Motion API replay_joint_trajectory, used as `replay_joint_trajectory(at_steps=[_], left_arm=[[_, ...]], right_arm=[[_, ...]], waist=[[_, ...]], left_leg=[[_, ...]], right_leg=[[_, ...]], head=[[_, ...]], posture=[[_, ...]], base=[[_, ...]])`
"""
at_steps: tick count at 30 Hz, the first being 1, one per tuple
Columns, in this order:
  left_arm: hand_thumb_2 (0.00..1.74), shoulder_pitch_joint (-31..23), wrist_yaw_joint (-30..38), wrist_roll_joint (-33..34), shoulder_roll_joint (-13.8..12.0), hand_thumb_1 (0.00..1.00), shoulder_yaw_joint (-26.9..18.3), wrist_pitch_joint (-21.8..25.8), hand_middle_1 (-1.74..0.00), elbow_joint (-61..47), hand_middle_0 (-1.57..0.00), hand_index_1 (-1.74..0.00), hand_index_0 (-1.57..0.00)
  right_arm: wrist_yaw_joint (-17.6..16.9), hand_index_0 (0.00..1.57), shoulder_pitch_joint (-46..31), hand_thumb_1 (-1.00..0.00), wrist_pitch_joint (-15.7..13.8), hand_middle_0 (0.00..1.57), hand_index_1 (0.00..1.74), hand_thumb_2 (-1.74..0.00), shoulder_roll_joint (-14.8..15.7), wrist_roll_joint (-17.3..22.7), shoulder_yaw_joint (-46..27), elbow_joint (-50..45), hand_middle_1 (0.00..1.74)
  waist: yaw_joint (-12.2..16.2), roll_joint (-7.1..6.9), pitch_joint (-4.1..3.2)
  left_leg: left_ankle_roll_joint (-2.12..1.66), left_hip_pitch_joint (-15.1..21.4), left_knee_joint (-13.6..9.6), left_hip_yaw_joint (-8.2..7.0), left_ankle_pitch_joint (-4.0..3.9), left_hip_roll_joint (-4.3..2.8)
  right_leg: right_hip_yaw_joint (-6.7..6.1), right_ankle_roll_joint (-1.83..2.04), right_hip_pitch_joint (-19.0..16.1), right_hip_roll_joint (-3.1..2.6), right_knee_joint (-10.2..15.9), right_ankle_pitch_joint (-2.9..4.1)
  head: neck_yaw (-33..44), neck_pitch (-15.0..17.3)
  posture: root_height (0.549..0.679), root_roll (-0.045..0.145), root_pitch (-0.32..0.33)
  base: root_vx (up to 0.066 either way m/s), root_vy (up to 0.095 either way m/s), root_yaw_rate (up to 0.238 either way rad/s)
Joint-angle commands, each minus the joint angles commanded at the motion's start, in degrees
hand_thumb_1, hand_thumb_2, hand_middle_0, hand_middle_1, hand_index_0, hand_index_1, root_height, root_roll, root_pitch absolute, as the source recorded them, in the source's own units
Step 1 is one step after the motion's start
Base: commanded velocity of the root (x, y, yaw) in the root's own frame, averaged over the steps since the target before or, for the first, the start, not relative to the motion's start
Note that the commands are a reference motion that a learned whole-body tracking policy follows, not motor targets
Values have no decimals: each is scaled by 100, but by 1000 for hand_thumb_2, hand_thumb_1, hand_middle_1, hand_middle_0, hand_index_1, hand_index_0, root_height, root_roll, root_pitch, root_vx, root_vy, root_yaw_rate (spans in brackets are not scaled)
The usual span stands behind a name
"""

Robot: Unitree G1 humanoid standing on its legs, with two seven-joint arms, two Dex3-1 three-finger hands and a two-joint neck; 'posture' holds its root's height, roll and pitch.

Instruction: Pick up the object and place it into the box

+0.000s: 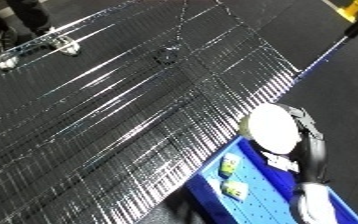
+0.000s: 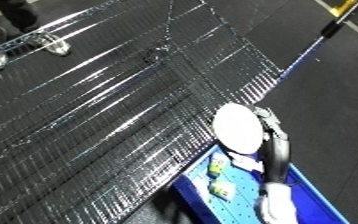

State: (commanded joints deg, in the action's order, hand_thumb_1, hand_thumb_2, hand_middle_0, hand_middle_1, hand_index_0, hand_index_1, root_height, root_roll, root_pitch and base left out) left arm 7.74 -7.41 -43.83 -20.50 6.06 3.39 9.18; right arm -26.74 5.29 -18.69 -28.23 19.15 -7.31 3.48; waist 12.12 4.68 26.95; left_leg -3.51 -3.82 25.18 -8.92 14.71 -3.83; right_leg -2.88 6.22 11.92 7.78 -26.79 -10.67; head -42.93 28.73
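Right robot hand [image 1: 307, 131] grips white disc [image 1: 273, 127] above blue bin [image 1: 262, 192]

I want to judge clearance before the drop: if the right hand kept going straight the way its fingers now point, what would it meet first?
Probably nothing near: the right hand, curled round a white oval object above the blue plastic bin, points up-view over the shiny wire-mesh surface. The way looks free, though depth is unclear.

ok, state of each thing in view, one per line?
right hand: shut on white round object, above the bin
white round object: held, not yet in the bin
blue bin: open, small yellow-and-white items lying inside
left hand: not in view
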Motion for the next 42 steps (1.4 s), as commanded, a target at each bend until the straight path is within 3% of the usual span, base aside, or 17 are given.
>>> replay_joint_trajectory(at_steps=[5, 11, 18, 24, 32, 42], left_arm=[[1740, -6, -9, -8, 119, 1000, 25, 106, -1740, 95, -1570, -1740, -1570], [1740, -41, -67, 11, 223, 1000, 29, 211, -1740, 207, -1570, -1740, -1570], [1740, 24, -56, -23, 289, 1000, 87, 250, -1740, 316, -1570, -1740, -1570], [1740, 39, -39, -71, 322, 1000, 164, 298, -1740, 366, -1570, -1740, -1570], [1740, 57, -17, -120, 342, 1000, 226, 317, -1740, 389, -1570, -1740, -1570], [1740, 16, 20, -163, 366, 1000, 256, 291, -1740, 358, -1570, -1740, -1570]], right_arm=[[-21, 1020, -286, -650, -150, 1020, 1131, -1131, -13, 40, -173, 172, 1131], [-3, 1020, -565, -650, -366, 1020, 1131, -1131, 62, 390, -379, 419, 1131], [209, 471, -640, -300, -620, 471, 522, -522, 60, 784, -503, 680, 522], [299, 0, -607, 0, -679, 0, 0, 0, -26, 870, -538, 861, 0], [248, 0, -568, 0, -629, 0, 0, 0, -75, 802, -518, 892, 0], [282, 0, -603, 0, -500, 0, 0, 0, -23, 536, -430, 741, 0]], waist=[[250, 113, -53], [456, 245, -147], [581, 363, -159], [611, 454, -140], [606, 518, -143], [550, 498, -151]], left_leg=[[-3, 205, -134, -148, 27, -10], [-17, 391, -268, -268, 45, -9], [-17, 445, -313, -317, 61, 14], [-23, 430, -320, -304, 59, 51], [-42, 381, -321, -255, 14, 78], [-80, 326, -281, -185, -75, 57]], right_leg=[[-128, 39, -62, -3, 97, -3], [-188, 70, -149, -1, 248, 17], [-230, 89, -116, -17, 267, 17], [-257, 85, -65, -20, 249, 9], [-249, 62, 4, -25, 186, -20], [-214, 13, 18, -61, 122, -55]], head=[[-242, -32], [-488, -77], [-788, -91], [-877, -75], [-841, 17], [-656, 233]], posture=[[667, 71, -59], [669, 74, -59], [669, 77, -55], [669, 81, -50], [669, 85, -44], [668, 86, -44]], base=[[2, 70, -165], [22, 43, -94], [4, 30, -40], [2, 20, -2], [10, 5, 19], [26, -5, 31]])
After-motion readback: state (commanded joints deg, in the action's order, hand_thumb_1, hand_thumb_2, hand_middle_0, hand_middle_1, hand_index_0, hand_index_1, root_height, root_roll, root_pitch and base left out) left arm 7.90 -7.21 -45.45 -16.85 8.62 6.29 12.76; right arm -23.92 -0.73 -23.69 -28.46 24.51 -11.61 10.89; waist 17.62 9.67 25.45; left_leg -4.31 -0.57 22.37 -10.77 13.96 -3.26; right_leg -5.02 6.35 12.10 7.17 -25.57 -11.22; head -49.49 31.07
